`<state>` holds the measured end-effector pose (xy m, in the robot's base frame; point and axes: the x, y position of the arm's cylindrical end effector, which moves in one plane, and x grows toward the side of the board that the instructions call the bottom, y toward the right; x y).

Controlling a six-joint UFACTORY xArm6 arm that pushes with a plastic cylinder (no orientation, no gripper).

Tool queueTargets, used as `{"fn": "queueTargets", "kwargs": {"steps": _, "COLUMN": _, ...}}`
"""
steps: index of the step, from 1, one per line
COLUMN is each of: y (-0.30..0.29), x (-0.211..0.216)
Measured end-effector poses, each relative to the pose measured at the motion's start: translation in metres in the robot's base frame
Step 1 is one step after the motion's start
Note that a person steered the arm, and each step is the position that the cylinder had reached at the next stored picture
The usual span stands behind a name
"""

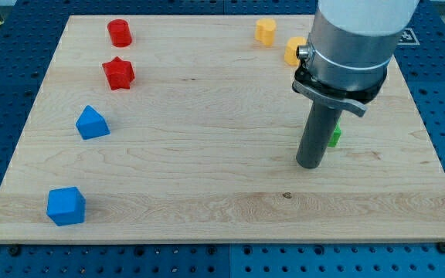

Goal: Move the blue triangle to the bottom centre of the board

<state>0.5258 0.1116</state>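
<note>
On the view's right half of the wooden board [207, 108], my tip [309, 164] rests on the surface, at the lower end of a dark upright rod beneath a grey cylindrical arm housing [354, 38]. No jaws are fitted; the arm ends in the plain rod, so nothing is gripped.

Blue triangle [92, 123]: lies near the board's left edge, about mid-height, well apart from my tip and clear of all other blocks.

Blue cube [66, 206]: near the bottom left corner, below the blue triangle and apart from it.

Red star [118, 73]: above and slightly right of the blue triangle, not touching it.

Red cylinder [119, 32]: near the top edge, directly above the red star, apart from it.

Yellow block [265, 31]: near the top edge, right of centre; its exact shape cannot be made out.

Second yellow block [293, 50]: just right of and below the first, partly hidden by the arm housing; shape cannot be told.

Green block [334, 137]: only a sliver shows just right of the rod; whether it touches the rod cannot be told
</note>
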Motion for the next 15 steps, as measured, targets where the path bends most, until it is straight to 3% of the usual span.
{"fn": "queueTargets", "kwargs": {"steps": 4, "y": -0.173, "x": 0.008}}
{"fn": "queueTargets", "kwargs": {"steps": 13, "y": -0.313, "x": -0.008}}
{"fn": "queueTargets", "kwargs": {"steps": 15, "y": -0.313, "x": -0.059}}
